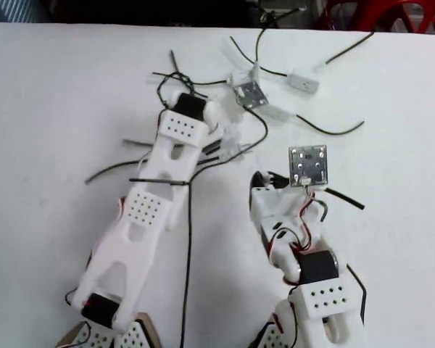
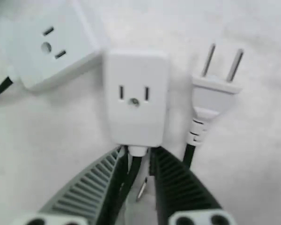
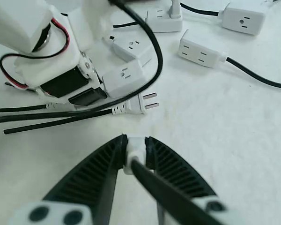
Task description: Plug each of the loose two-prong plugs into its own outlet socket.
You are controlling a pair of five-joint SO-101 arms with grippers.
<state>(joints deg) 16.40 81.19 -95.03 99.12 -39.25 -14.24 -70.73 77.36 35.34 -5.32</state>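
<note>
White socket (image 2: 136,101) pinched at cord end by closed left gripper (image 2: 136,155), spare plug (image 2: 214,91) at its 3 o'clock; second plug (image 3: 136,152) clamped in right gripper (image 3: 136,141). Prongs to be squared to slots before pushing.

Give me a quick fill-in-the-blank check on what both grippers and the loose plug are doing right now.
1. The left gripper has its jaws closed on the cord end of a white rectangular plastic outlet socket, and beside it lies a loose white plug with ____ metal prongs.
2. That plug's cord is ____ in colour.
3. The right gripper is ____ on a small white cord-end piece.

Missing words: two; black; shut.
</note>
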